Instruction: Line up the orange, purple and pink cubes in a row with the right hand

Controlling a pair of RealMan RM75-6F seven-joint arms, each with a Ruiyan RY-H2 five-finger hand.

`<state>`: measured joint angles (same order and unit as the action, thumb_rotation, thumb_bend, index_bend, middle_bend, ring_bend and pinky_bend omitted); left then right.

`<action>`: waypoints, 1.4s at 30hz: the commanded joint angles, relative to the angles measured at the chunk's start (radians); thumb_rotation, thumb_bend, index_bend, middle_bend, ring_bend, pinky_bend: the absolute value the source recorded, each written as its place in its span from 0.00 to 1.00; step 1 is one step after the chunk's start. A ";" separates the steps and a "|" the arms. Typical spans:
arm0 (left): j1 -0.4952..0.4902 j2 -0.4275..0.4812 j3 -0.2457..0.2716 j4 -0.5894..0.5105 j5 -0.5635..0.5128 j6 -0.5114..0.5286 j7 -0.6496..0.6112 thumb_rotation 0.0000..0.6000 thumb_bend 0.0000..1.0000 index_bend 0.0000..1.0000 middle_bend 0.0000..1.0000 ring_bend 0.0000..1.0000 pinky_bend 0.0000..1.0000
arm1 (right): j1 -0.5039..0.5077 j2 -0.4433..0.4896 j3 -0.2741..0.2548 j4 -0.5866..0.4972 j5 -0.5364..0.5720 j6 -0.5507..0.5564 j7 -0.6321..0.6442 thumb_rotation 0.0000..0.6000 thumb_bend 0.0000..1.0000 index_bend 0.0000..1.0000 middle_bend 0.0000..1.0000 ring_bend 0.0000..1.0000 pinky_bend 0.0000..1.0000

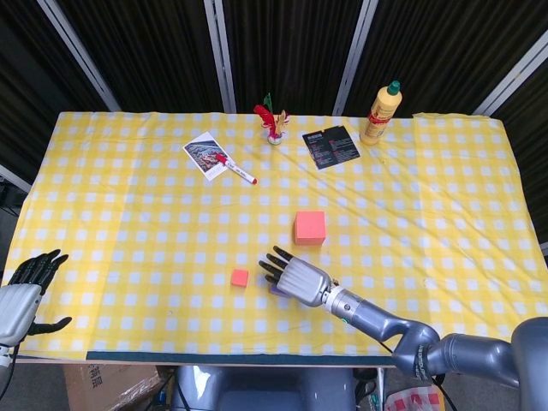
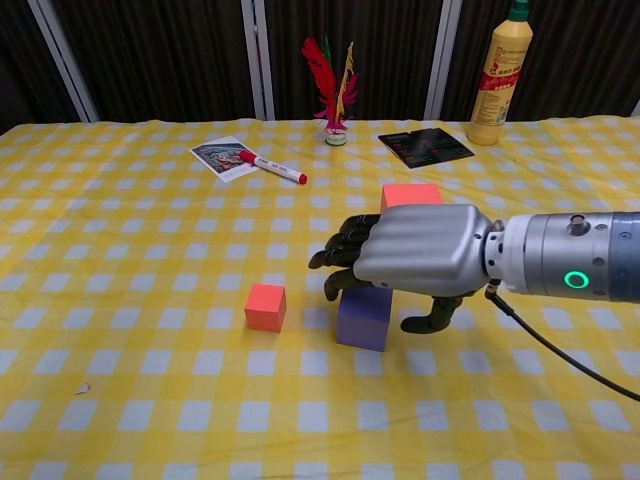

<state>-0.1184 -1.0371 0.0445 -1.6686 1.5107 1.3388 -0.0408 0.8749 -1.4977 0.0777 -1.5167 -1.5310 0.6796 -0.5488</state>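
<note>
A small orange cube sits on the yellow checked cloth. Just right of it stands a purple cube, mostly hidden in the head view. My right hand lies low over the purple cube's top. Its fingers curl down past the cube's left edge, and the thumb stands clear of its right side. The larger pink cube stands behind the hand. My left hand hangs open off the table's near left corner, holding nothing.
At the back lie a photo with a red marker, a feather shuttlecock, a black card and a yellow bottle. The table's front edge runs close behind my right forearm.
</note>
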 commanded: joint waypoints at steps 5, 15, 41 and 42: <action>0.000 0.001 0.000 -0.002 -0.002 -0.001 0.001 1.00 0.02 0.00 0.00 0.00 0.03 | 0.008 -0.004 -0.002 -0.007 0.017 0.010 0.010 1.00 0.41 0.46 0.10 0.02 0.05; -0.002 0.002 0.000 -0.005 -0.005 -0.006 0.001 1.00 0.02 0.00 0.00 0.00 0.03 | -0.009 0.009 0.070 -0.073 0.198 0.068 -0.006 1.00 0.43 0.46 0.10 0.02 0.05; -0.009 0.014 0.003 -0.014 -0.007 -0.022 -0.024 1.00 0.02 0.00 0.00 0.00 0.03 | 0.150 -0.240 0.186 0.030 0.745 0.287 -0.333 1.00 0.45 0.48 0.10 0.00 0.05; -0.010 0.016 0.004 -0.015 -0.006 -0.024 -0.026 1.00 0.02 0.00 0.00 0.00 0.03 | 0.163 -0.260 0.195 0.052 0.772 0.301 -0.354 1.00 0.46 0.49 0.10 0.00 0.05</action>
<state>-0.1277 -1.0222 0.0479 -1.6830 1.5043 1.3165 -0.0661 1.0090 -1.7185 0.2540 -1.5081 -0.8053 0.9495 -0.8631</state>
